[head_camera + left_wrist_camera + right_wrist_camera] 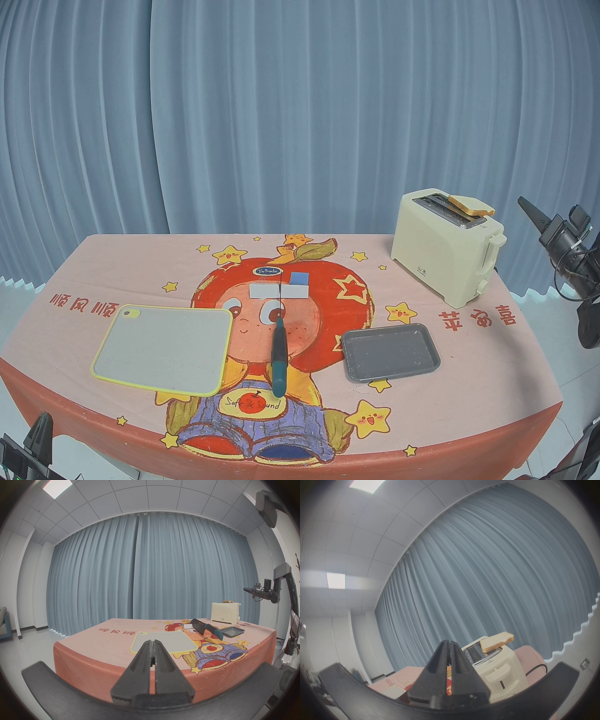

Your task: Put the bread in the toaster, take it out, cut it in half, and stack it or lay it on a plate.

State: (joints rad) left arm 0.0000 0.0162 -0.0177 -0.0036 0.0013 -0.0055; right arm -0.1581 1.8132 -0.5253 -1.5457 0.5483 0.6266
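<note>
Tablecloth [112,275] holds board [164,348], knife [279,356], tray [390,352]; bread [470,204] tops toaster [444,250]; left pincer [152,642], right pincer [448,642] both closed.

Our left gripper [153,642] is matte black: two long wedge-shaped fingers, broad at the base and narrowing to a blunt tip, lying flush along a thin seam. Just behind their base a wide black bar [62,692] curves across. Our right gripper [449,643] has the same build, with two small pale dots low on one finger. Behind it, the right arm [283,573] shows a pale grey link between black joints, and thin black cables [565,275] loop beside the dark wrist housing.
</note>
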